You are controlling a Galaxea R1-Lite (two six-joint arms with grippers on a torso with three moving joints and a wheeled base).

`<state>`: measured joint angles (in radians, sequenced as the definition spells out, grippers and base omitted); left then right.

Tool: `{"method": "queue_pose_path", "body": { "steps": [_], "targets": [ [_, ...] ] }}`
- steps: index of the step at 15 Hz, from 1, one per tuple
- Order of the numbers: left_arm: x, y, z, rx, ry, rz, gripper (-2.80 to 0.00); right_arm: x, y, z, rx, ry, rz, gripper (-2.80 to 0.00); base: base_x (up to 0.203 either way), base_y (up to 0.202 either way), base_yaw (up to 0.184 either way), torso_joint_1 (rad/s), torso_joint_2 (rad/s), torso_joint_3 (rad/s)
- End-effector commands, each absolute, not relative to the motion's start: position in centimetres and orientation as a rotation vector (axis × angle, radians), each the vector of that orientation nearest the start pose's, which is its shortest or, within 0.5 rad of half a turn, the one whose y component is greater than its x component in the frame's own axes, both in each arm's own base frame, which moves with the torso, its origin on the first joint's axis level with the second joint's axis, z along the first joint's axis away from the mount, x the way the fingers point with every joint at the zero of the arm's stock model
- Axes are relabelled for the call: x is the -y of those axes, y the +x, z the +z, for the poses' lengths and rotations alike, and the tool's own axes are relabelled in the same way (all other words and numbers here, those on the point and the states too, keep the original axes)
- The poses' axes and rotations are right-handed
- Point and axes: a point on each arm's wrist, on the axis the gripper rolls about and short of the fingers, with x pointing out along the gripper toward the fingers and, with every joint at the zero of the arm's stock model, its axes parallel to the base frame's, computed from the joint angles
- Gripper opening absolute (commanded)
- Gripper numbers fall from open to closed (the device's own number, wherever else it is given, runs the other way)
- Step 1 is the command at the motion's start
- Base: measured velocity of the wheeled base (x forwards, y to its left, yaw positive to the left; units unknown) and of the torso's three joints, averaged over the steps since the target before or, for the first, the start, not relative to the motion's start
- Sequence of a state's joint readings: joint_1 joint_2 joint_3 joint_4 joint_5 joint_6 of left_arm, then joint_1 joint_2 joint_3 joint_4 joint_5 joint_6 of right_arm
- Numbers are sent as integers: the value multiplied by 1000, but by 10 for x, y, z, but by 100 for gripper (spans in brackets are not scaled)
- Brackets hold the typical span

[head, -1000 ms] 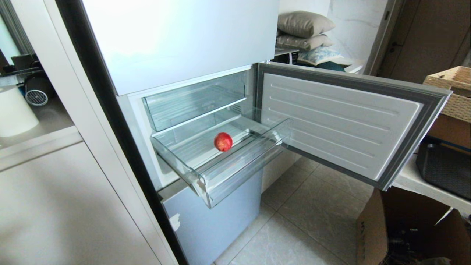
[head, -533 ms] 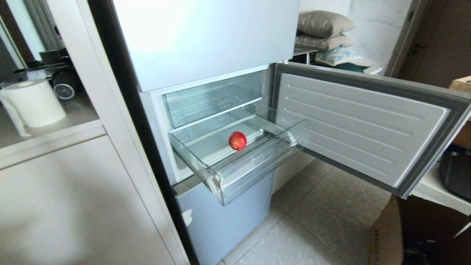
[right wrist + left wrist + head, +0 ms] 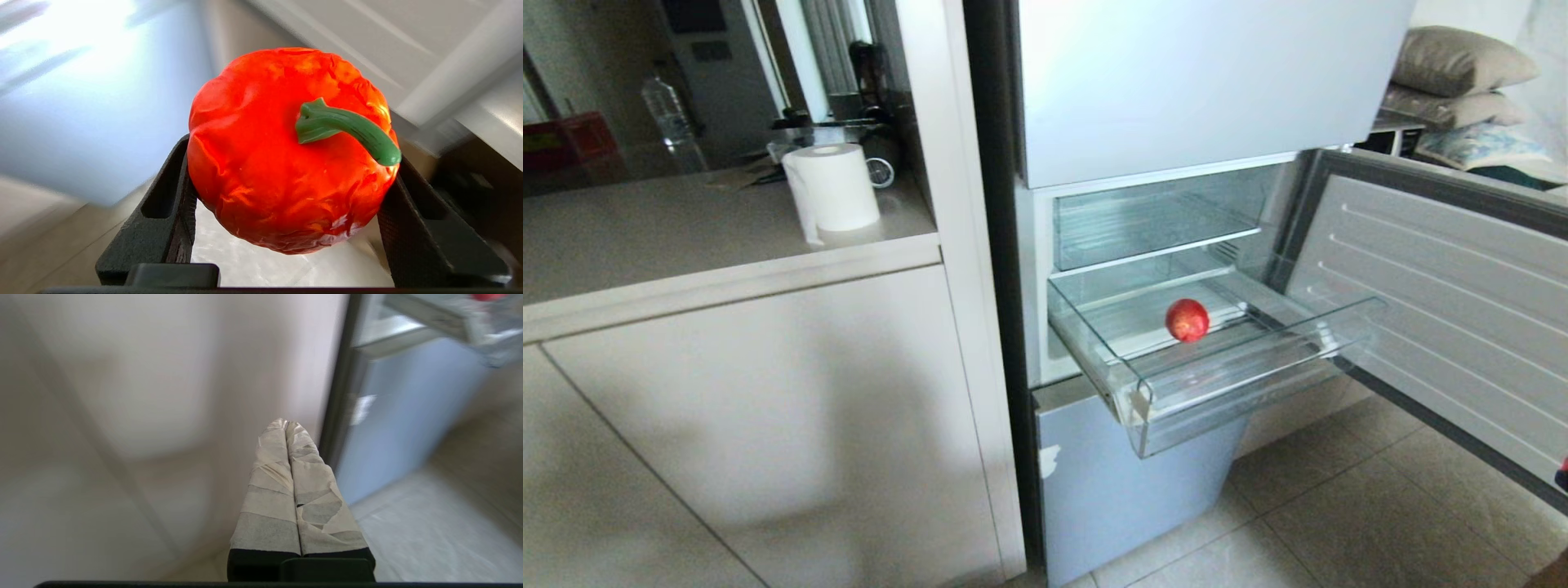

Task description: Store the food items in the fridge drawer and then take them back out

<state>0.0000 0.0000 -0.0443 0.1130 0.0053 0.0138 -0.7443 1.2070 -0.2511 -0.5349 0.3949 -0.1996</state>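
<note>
Right gripper (image 3: 286,228) clamping orange-red pepper (image 3: 286,151) between jaws, outside fridge drawer (image 3: 1241,380). Red fruit (image 3: 1187,319) lying in drawer, well apart from gripper. Left gripper (image 3: 286,426) clenched, empty, idling. Storing half done; pepper placement and retrieval remaining.

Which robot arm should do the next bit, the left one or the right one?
Probably the right. The right gripper is already clamped on the orange-red pepper. The left gripper is shut, empty, down by the cabinet. The red fruit lies in the open drawer.
</note>
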Motion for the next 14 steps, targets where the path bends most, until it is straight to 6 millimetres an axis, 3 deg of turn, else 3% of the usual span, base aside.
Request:
{"method": "queue_pose_path", "body": {
  "steps": [1, 6, 9, 12, 14],
  "targets": [
    [0, -26, 76, -71, 14, 6, -280, 93, 116, 140, -386, 29, -297, -280, 1, -15, 181, 6, 3, 3],
    [0, -26, 76, -71, 14, 6, -280, 94, 120, 150, -338, 17, -245, -280, -1, -10, 155, 4, 5, 1],
    [0, -26, 76, -71, 14, 6, -280, 85, 136, 167, -292, -16, -98, -280, 0, -2, 21, 1, 1, 0],
    [0, -26, 76, -71, 14, 6, -280, 72, 170, 194, -346, -15, -4, -280, 0, 0, 0, 0, 0, 0],
    [0, -26, 76, -71, 14, 6, -280, 59, 211, 205, -413, 21, 53, -280, 0, 0, 0, 0, 0, 0]
  ]
}}
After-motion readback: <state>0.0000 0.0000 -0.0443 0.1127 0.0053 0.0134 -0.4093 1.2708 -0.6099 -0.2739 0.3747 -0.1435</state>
